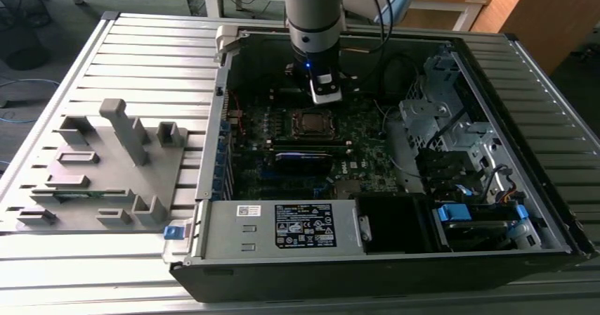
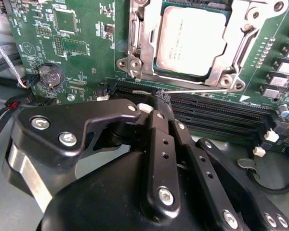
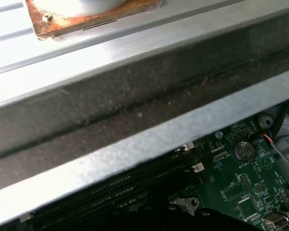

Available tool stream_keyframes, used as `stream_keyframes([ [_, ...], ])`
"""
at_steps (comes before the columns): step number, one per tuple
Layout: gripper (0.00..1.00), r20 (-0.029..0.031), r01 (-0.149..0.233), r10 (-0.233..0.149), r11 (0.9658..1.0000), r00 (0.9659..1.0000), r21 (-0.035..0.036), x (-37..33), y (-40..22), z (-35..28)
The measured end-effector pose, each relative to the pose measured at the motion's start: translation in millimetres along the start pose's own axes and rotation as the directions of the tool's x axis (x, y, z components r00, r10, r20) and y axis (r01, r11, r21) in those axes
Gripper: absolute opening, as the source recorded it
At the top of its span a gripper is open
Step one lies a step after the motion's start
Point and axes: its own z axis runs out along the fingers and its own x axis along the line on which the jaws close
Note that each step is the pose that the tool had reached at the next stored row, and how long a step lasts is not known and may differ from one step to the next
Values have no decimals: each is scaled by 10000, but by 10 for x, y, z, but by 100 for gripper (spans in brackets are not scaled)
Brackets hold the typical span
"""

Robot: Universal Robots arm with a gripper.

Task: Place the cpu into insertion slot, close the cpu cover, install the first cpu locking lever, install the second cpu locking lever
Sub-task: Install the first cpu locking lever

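Item 1, nearest: my black jointed metal gripper (image 2: 161, 102), fingers drawn narrow, nothing visibly pinched between them.

Hazard, as I judge it: the tips sit just beside the thin silver wire lever (image 2: 202, 91), and a slip could scrape the green motherboard (image 2: 82, 29).

Item 2, beyond: small square grey-topped cpu (image 2: 190, 41), lying framed by the thin silver square-frame cpu cover (image 2: 137, 43), just past my tips.

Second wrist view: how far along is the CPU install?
Done: the flat grey-topped square cpu sits in the silver-rimmed insertion slot, the thin silver cpu cover frame down around it. In hand: the shut black pincer tips toward a thin wire lever beside the slot. Left: the locking levers; whether either is latched cannot be told.
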Motion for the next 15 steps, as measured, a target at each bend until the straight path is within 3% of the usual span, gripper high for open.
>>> stream_keyframes([
  [6, 11, 131, 54, -57, 9997, 9999, 237, 3, -6, 22],
  [15, 11, 139, 57, -60, 9997, 9999, 250, 3, -1, 14],
])
